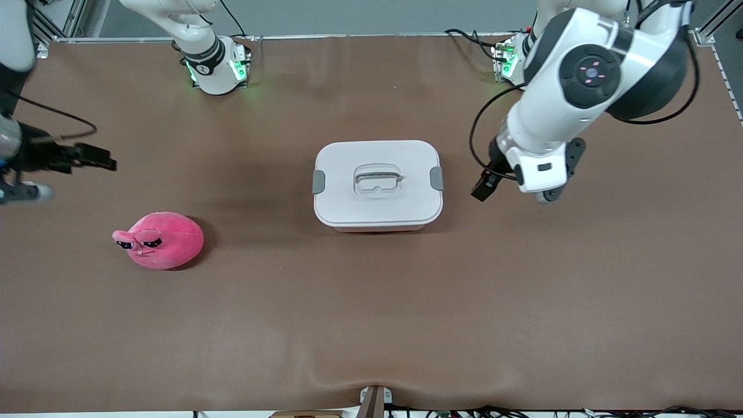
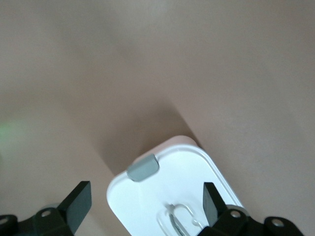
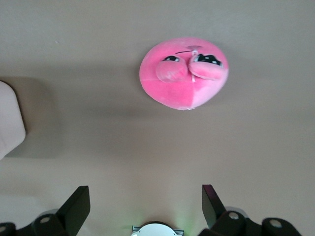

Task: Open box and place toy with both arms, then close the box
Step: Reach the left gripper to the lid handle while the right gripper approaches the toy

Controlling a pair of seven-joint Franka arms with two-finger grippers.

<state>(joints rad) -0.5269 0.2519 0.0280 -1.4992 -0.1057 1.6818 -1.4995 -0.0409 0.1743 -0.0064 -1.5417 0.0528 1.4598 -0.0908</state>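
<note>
The box (image 1: 377, 200) stands at the middle of the table with its white lid (image 1: 377, 159) on and a grey clip (image 1: 318, 182) at each end. My left gripper (image 1: 483, 187) hangs open and empty over the table beside the box's end toward the left arm. The left wrist view shows the lid (image 2: 170, 194), one clip (image 2: 143, 167) and the gripper (image 2: 145, 202). The pink toy (image 1: 164, 240) lies toward the right arm's end, nearer the front camera than the box. My right gripper (image 1: 93, 158) is open and empty over the table there. Its wrist view shows the toy (image 3: 183, 73) and the gripper (image 3: 144, 205).
The arm bases with green lights stand at the table's back edge (image 1: 217, 69) (image 1: 511, 58). A black cable (image 1: 58, 113) trails by the right gripper. A small bracket (image 1: 374, 400) sits at the front edge. A corner of the box (image 3: 10, 123) shows in the right wrist view.
</note>
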